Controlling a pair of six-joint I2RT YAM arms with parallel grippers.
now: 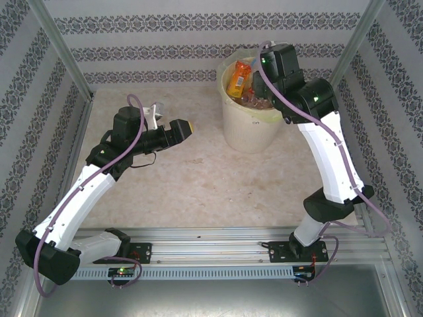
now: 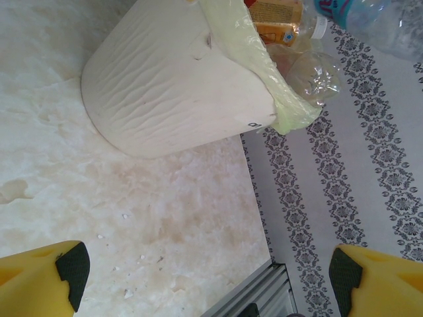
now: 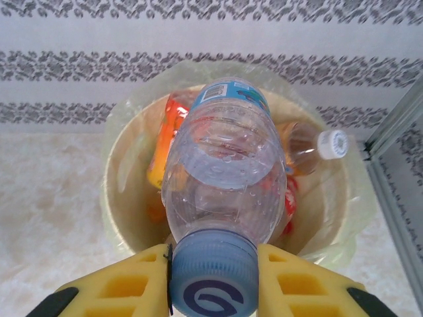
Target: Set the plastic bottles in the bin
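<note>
My right gripper [image 3: 213,264] is shut on the blue cap of a clear plastic bottle [image 3: 225,172] with a blue label. It holds the bottle over the mouth of the bin [image 3: 115,172], a cream-white bucket [image 1: 248,129] lined with a pale yellow-green bag. Several bottles lie inside the bin, among them an orange-labelled one [image 1: 238,79] and a white-capped one [image 3: 310,145]. The held bottle [image 2: 370,16] also shows above the bin's rim [image 2: 264,79] in the left wrist view. My left gripper [image 1: 188,127] hangs open over the table left of the bin, nothing between its yellow fingers [image 2: 39,277].
Patterned walls close in the table on three sides. A metal rail [image 1: 218,241] carries the arm bases along the near edge. An aluminium frame post [image 3: 396,119] stands just right of the bin. Bare marbled tabletop [image 1: 198,178] lies between the arms.
</note>
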